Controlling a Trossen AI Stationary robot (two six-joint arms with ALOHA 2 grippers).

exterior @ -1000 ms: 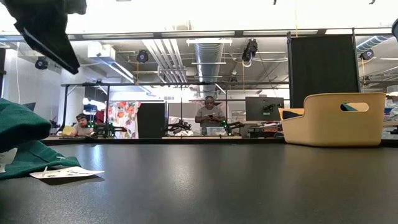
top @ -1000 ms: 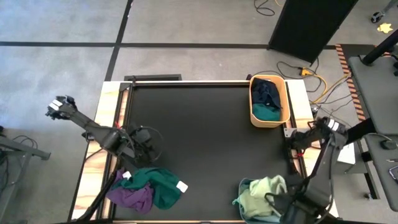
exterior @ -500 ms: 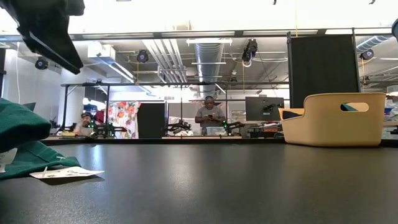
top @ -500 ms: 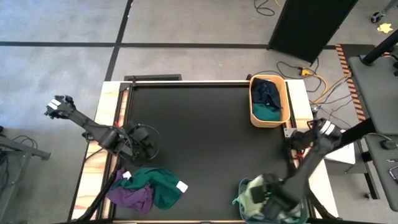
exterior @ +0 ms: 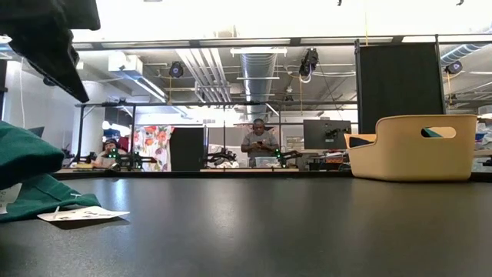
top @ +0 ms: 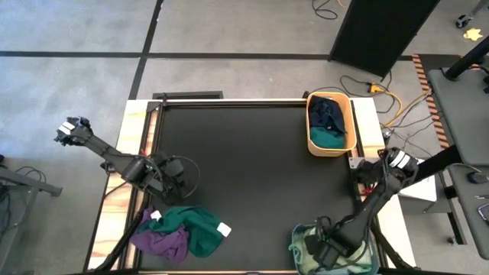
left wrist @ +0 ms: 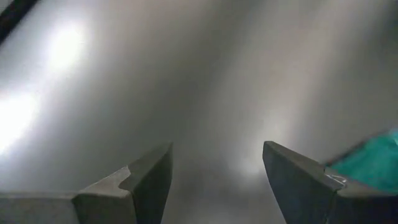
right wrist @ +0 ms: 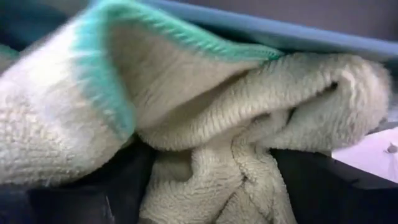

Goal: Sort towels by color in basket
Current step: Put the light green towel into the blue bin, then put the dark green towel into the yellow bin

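Observation:
A pale yellow-green towel (top: 336,228) with a teal hem lies bunched at the table's near right corner, in a light blue basket. My right gripper (top: 325,248) is down on this pile, open, and the towel (right wrist: 205,118) fills its wrist view. A teal green towel (top: 200,228) and a purple towel (top: 162,243) lie heaped together at the near left. My left gripper (top: 177,177) hovers open over bare table just beyond that heap, its fingers apart (left wrist: 214,155). The tan basket (top: 350,114) at the far right holds navy and teal cloth. My right gripper comes at the pale yellow-green towel from above, slanting toward the table's left. Its open fingers (right wrist: 81,193) are sunk into the pile, with a bunched fold (right wrist: 211,168) of several layers between them. The towel rests in the light blue basket.
A white tag (top: 223,229) sticks out from the teal green towel on the table top. The wide black table middle (top: 252,176) lies between the two heaps and the tan basket (exterior: 411,146). People sit at desks in the room beyond the far edge.
My right gripper has swung from the table's near right edge toward the left, over the pale yellow-green towel, and come down into it. The towels at the near left and the tan basket have stayed put.

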